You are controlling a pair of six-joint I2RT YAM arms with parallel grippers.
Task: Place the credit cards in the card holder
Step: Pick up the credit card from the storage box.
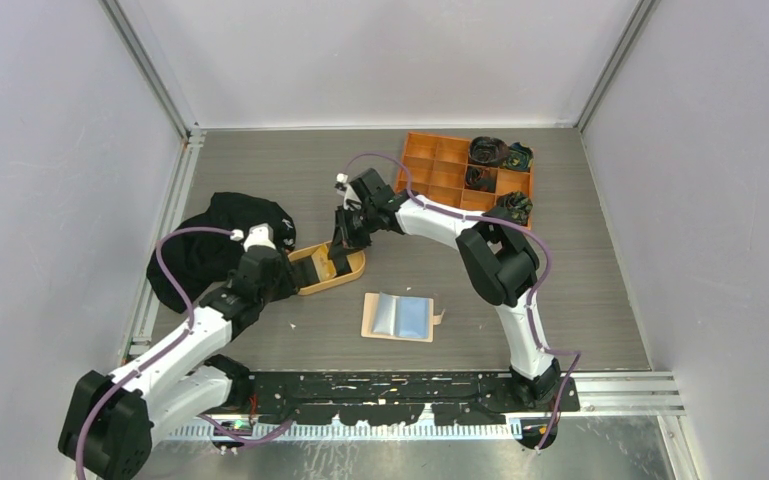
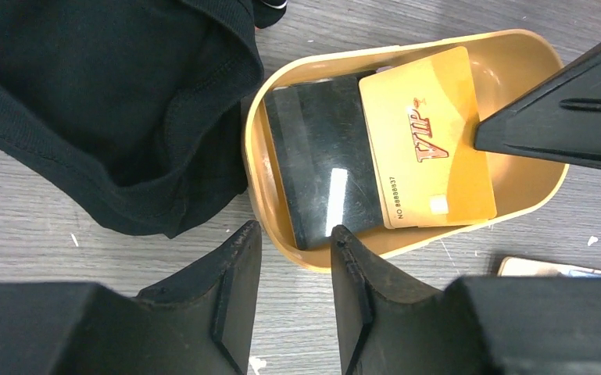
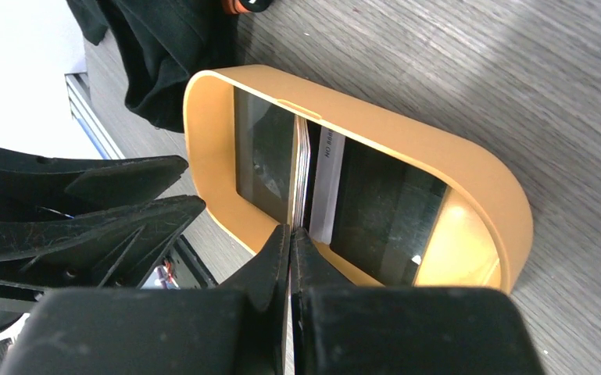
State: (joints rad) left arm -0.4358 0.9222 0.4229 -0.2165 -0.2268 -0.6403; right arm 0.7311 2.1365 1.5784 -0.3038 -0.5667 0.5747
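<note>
Right wrist showed right claw pinching the gold card in the tray, left claw open at its rim; card holder lay open on the table, cards pending.

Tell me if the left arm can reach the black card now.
Probably yes: the left tool hangs open at the tray rim, right by the black card's bare end. The gold card, pinched by the right tool, overlaps only one edge.

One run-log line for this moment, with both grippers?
right gripper: shut on gold card in tray | left gripper: open at tray rim | dark card: in tray | card holder: open on table
</note>
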